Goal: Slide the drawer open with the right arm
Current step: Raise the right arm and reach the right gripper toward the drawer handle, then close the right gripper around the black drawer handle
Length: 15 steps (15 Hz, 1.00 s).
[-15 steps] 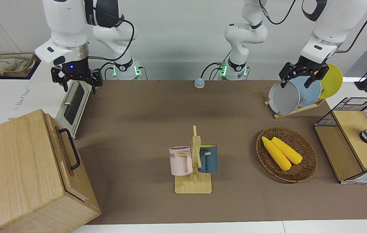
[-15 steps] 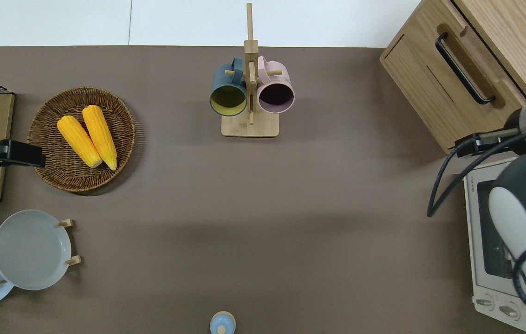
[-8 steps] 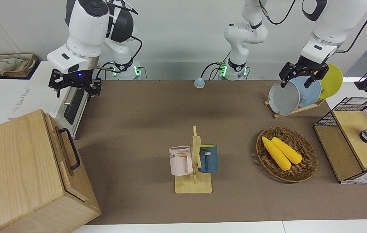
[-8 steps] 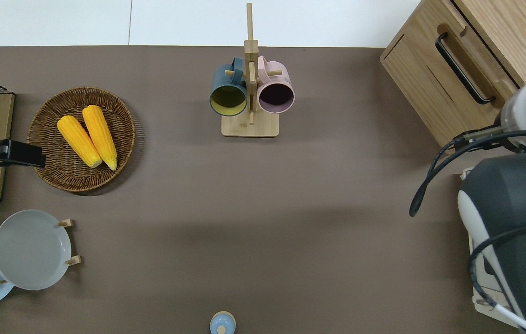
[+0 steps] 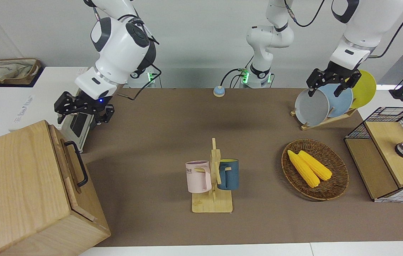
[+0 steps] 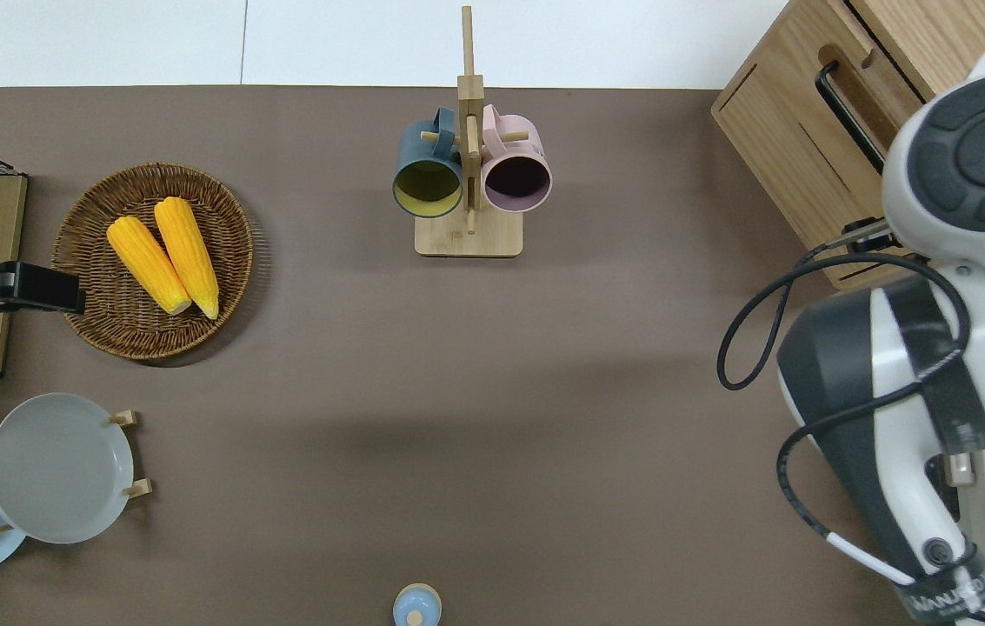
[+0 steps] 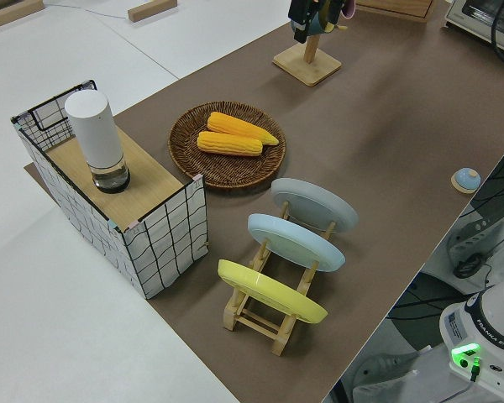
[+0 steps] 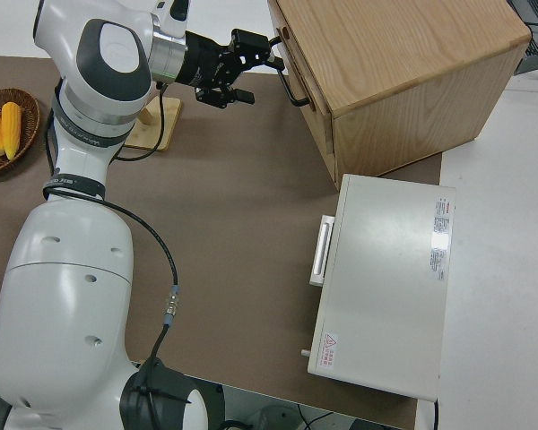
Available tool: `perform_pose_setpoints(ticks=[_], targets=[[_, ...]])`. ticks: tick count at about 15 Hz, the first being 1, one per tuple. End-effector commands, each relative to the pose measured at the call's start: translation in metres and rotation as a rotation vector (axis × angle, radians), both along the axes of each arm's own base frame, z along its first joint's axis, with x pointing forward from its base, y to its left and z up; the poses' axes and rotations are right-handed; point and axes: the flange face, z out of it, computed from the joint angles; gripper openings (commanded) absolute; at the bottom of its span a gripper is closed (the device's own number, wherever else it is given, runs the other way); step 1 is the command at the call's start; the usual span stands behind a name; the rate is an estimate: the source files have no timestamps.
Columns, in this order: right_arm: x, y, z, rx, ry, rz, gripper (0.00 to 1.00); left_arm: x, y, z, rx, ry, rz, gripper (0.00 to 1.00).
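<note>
The drawer (image 5: 67, 159) is the top part of a big pale-wood box at the right arm's end of the table. It is shut, and its black bar handle (image 5: 79, 163) runs along its front. My right gripper (image 5: 82, 114) hangs open, tilted toward the drawer front. In the right side view the right gripper (image 8: 258, 66) points at the handle (image 8: 293, 86), close to the end nearer to the robots. Nothing sits between its fingers. In the overhead view the arm hides the gripper and part of the handle (image 6: 842, 106). The left gripper (image 5: 332, 84) is parked and open.
A white toaster oven (image 8: 386, 287) stands beside the box, nearer to the robots. A mug rack (image 5: 212, 181) with two mugs is mid-table. A basket of corn (image 5: 315, 169), a plate rack (image 5: 325, 103) and a wire-mesh cabinet (image 5: 386, 156) stand toward the left arm's end.
The right arm has swung from over the toaster oven toward the wooden box. Its gripper has tilted toward the drawer handle. The left arm has not moved.
</note>
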Motion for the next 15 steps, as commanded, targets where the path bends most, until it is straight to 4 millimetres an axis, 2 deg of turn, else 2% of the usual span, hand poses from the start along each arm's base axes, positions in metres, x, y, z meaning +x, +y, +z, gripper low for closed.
perform_pose_setpoints(ticks=[1,4,11,15], targets=[[0.011,0.001,-0.021,-0.095,-0.027,0.056,0.981,0.004,0.0,0.002,0.016,-0.008,-0.008,1.0],[0.021,0.031,-0.048,-0.194,-0.086,0.093,0.981,0.004,0.0,0.002,0.016,-0.008,-0.008,1.0],[0.035,0.039,-0.1,-0.429,-0.181,0.155,0.981,0.004,0.0,0.002,0.016,-0.008,-0.008,1.0],[0.041,0.04,-0.119,-0.514,-0.19,0.197,0.979,0.004,0.0,0.002,0.014,-0.008,-0.008,1.0]])
